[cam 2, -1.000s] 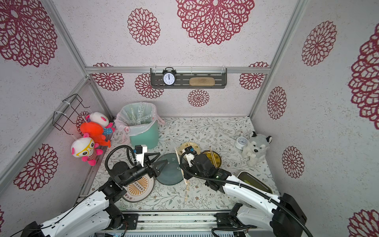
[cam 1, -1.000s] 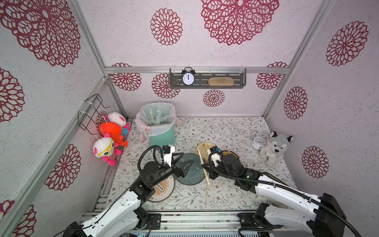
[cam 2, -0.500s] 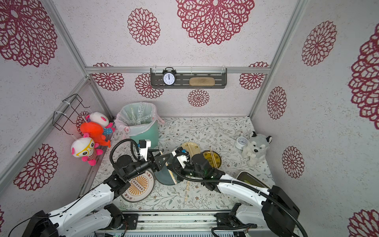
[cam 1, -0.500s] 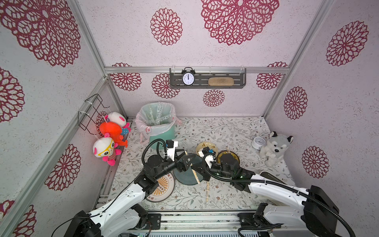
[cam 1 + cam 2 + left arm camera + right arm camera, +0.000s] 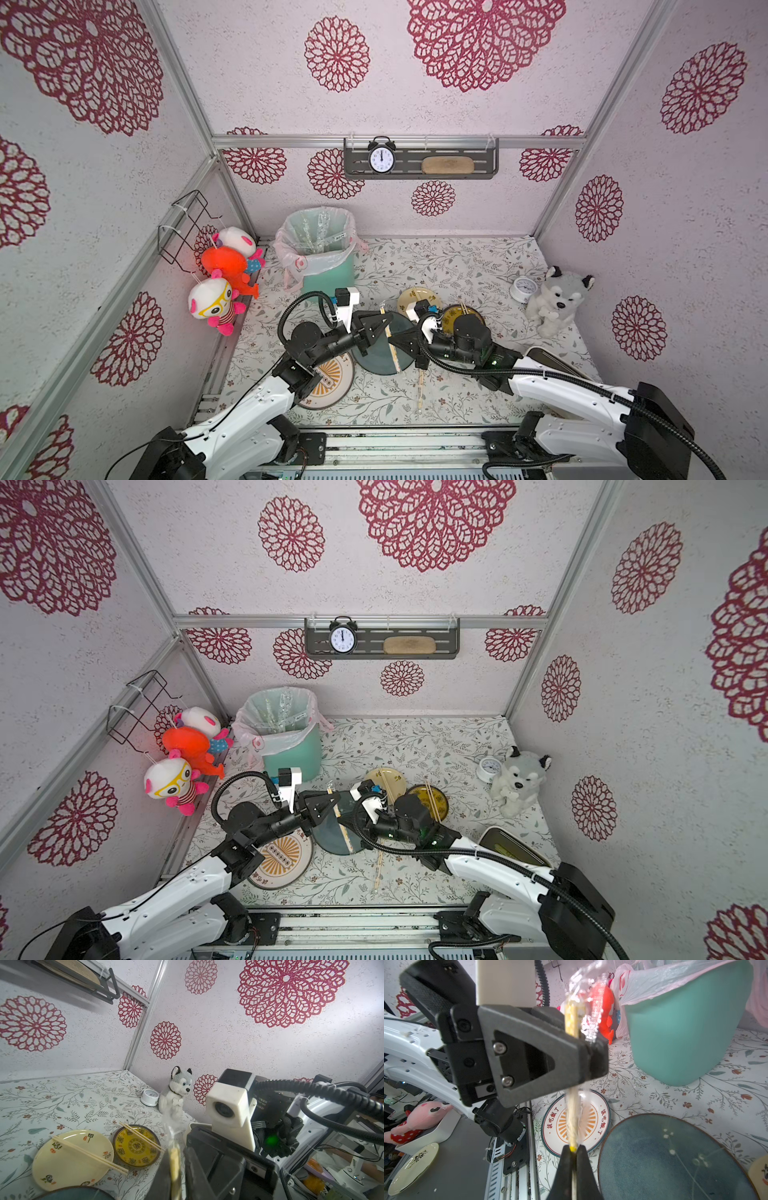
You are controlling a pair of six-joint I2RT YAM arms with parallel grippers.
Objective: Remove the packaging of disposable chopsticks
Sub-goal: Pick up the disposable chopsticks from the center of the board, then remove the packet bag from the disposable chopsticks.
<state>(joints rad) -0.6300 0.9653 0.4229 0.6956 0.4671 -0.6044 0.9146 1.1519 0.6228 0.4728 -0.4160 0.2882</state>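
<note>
Right gripper (image 5: 573,1151), right wrist view: jaws pinch tight on the middle of the disposable chopsticks (image 5: 572,1124). Left gripper (image 5: 589,1051) clamps the packaging (image 5: 591,999) farther along, sticks inside. Judgement: pull straight apart along the sticks, or film may tear. Left wrist view: sleeve tail blurred, jaws cut off. Both top views: pair held above the teal plate (image 5: 374,360); contact points hidden.
</note>
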